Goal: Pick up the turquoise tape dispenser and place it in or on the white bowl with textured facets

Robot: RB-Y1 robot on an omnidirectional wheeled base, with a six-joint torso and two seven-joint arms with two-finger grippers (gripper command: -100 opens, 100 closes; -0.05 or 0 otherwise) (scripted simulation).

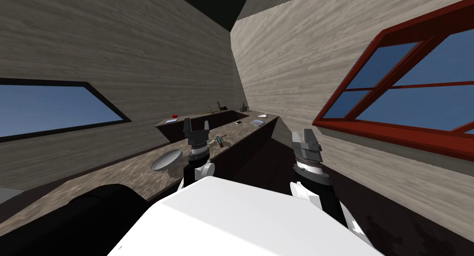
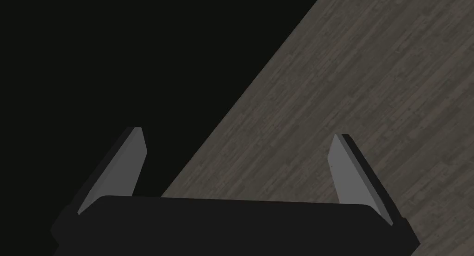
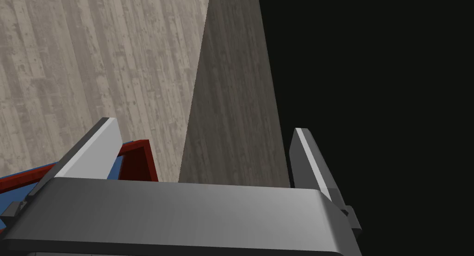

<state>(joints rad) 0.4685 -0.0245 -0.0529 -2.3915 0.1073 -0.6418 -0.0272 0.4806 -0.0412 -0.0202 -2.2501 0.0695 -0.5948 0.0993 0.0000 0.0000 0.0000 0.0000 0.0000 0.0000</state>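
2 claws spread wide, both empty: left claw [image 1: 196,126] raised just beyond the bowl [image 1: 165,161], right claw [image 1: 302,137] well away from it. Tape dispenser [image 1: 219,139] untouched on the counter [image 1: 134,177], beyond the bowl. Reaching step, by the look; next, lowering left claw astride the dispenser.

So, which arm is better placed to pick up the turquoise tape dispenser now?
Left. The left claw hangs open above the counter, close beside the tape dispenser; the right claw is off the counter, farther away.
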